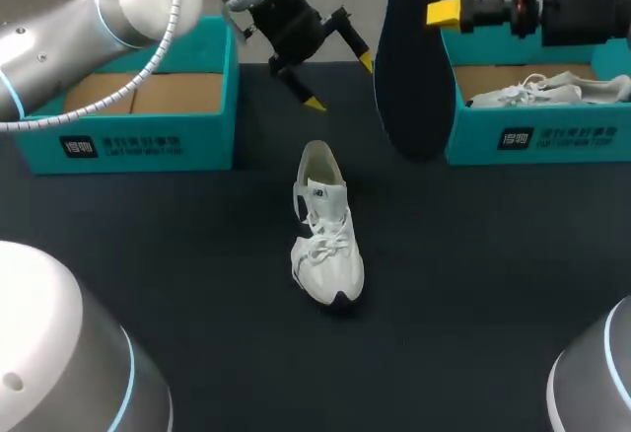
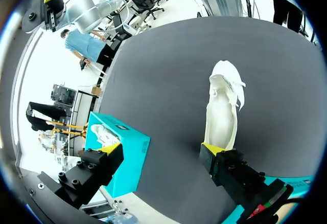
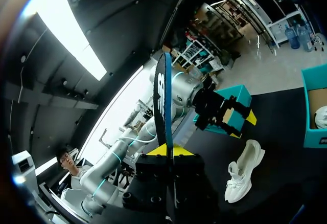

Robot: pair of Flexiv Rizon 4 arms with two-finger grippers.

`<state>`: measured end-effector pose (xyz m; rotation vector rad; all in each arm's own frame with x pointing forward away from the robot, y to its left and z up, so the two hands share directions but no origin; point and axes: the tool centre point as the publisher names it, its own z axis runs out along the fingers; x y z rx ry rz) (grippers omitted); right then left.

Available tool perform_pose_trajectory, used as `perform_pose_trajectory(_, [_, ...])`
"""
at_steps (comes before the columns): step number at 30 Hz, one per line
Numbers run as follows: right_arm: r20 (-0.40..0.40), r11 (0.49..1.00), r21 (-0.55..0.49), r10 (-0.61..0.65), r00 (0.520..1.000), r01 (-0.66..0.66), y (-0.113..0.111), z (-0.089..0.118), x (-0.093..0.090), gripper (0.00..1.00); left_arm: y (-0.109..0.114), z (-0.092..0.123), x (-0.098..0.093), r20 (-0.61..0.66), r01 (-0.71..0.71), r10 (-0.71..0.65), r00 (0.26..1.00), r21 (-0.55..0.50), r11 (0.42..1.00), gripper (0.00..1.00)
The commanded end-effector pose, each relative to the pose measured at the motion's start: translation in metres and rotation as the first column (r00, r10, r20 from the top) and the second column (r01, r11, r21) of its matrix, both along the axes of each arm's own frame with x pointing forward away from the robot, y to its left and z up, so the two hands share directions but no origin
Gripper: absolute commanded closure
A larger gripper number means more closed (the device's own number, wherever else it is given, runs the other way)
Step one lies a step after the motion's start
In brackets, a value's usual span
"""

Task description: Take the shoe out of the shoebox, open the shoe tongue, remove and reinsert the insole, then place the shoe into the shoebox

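A white shoe [image 1: 326, 242] lies on the black table, toe toward me, tongue up and opening bare. My right gripper [image 1: 440, 10] is raised at the back right, shut on the dark insole [image 1: 402, 67], which hangs upright, heel end held. In the right wrist view the insole [image 3: 163, 101] stands edge-on between the shut fingers of the right gripper [image 3: 167, 151], high above the shoe [image 3: 245, 175]. My left gripper [image 1: 339, 82] hovers open behind the shoe's heel. In the left wrist view the left gripper [image 2: 160, 150] is spread wide, one fingertip [image 2: 211, 149] just over the shoe [image 2: 222, 109].
An empty teal shoebox [image 1: 212, 141] stands at the back left. A second teal shoebox [image 1: 537, 141] at the back right holds another white shoe [image 1: 552, 89]; it also shows as a teal box [image 2: 125, 157] beside the left gripper.
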<state>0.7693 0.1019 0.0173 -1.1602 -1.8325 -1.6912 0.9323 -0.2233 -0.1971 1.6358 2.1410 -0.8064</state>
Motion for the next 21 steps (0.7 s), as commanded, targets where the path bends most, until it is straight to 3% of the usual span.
perform_pose_trajectory(1, [-0.003, 1.0, -0.005, 0.004, 1.0, -0.004, 0.002, 0.001, 0.004, 1.0, 0.003, -0.002, -0.003, 0.017, -0.017, 0.018, 1.0, -0.068, 0.998, 0.0])
perform_pose_trajectory(10, [-0.003, 1.0, -0.005, 0.004, 1.0, -0.004, 0.002, 0.001, 0.004, 1.0, 0.02, 0.035, 0.008, 0.074, 0.017, -0.003, 0.997, -0.2, 0.98, 0.0])
perform_pose_trajectory(13, [-0.075, 0.999, -0.021, 0.037, 0.996, -0.039, -0.003, -0.005, 0.023, 1.0, 0.021, 0.049, 0.008, 0.115, 0.027, 0.001, 0.993, -0.239, 0.971, 0.0])
perform_pose_trajectory(21, [-0.227, 0.999, 0.041, -0.004, 0.974, 0.014, -0.019, -0.014, 0.073, 1.0, 0.018, 0.074, 0.005, 0.203, 0.06, 0.01, 0.979, -0.335, 0.94, 0.0])
